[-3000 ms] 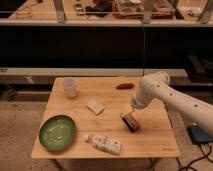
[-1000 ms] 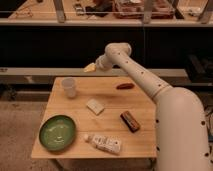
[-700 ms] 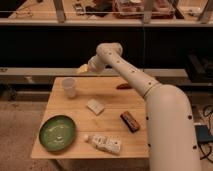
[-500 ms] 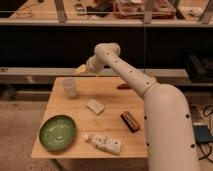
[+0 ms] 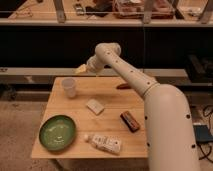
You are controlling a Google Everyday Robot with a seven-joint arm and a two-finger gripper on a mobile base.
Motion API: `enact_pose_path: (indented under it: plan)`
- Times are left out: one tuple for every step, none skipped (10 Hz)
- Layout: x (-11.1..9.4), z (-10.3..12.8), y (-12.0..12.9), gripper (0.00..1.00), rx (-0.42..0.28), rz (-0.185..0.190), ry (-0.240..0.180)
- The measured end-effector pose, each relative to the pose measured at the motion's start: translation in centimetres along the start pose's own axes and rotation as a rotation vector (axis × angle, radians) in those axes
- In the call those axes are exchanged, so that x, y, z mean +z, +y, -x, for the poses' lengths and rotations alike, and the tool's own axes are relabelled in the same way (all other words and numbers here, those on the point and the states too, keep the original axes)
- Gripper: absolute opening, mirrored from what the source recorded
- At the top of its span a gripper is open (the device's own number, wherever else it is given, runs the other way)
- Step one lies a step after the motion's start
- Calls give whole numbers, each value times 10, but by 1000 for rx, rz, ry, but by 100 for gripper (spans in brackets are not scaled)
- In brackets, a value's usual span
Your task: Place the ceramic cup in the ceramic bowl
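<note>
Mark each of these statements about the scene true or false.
1. The ceramic cup stands upright on the table, outside the ceramic bowl. True.
2. The gripper hangs directly over the ceramic bowl. False: it is at the table's far edge, just above and to the right of the ceramic cup in the camera view, well away from the bowl.
3. The white block lies inside the ceramic bowl. False: it lies on the bare table, near the middle, apart from the bowl.
4. A dark brown packet lies on the table to the right of the white block in the camera view. True.
</note>
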Motion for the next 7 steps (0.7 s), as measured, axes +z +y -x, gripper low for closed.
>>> enact_pose_path:
  plan:
    - [3, -4, -14, 80, 8, -33, 3]
    - [7, -8, -28, 80, 11, -58, 5]
    - [10, -12, -35, 80, 12, -67, 8]
    - [14, -13, -36, 80, 14, -65, 5]
    - [17, -13, -35, 80, 16, -57, 1]
    - [25, -10, -30, 80, 23, -32, -16]
    - [30, -6, -27, 80, 30, -20, -30]
